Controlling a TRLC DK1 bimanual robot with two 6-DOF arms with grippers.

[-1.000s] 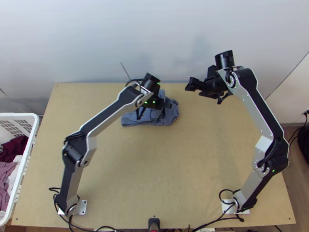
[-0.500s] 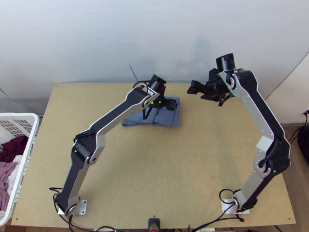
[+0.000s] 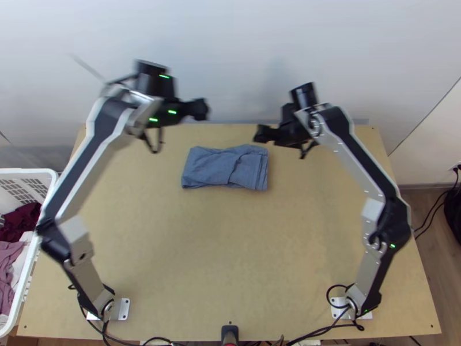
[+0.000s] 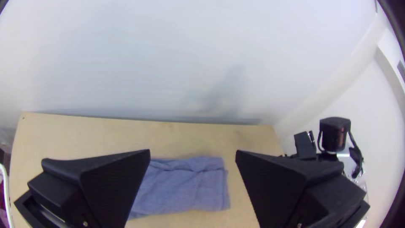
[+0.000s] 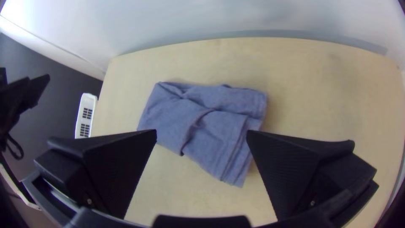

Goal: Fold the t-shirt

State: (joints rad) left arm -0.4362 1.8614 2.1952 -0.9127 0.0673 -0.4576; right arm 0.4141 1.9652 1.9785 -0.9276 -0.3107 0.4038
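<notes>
We see the blue t-shirt (image 3: 223, 167) lying folded into a flat bundle towards the table's (image 3: 230, 248) far side, a few creases across it. We find the left end effector (image 3: 201, 109) beyond its far edge and the right end effector (image 3: 263, 134) near its far right corner. Beside the table's left edge, we see a white basket (image 3: 46, 199) holding dark red, mauve and white cloth (image 3: 21, 222).

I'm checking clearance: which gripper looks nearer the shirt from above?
The right gripper, near a corner of the t-shirt; the left gripper appears farther off.
</notes>
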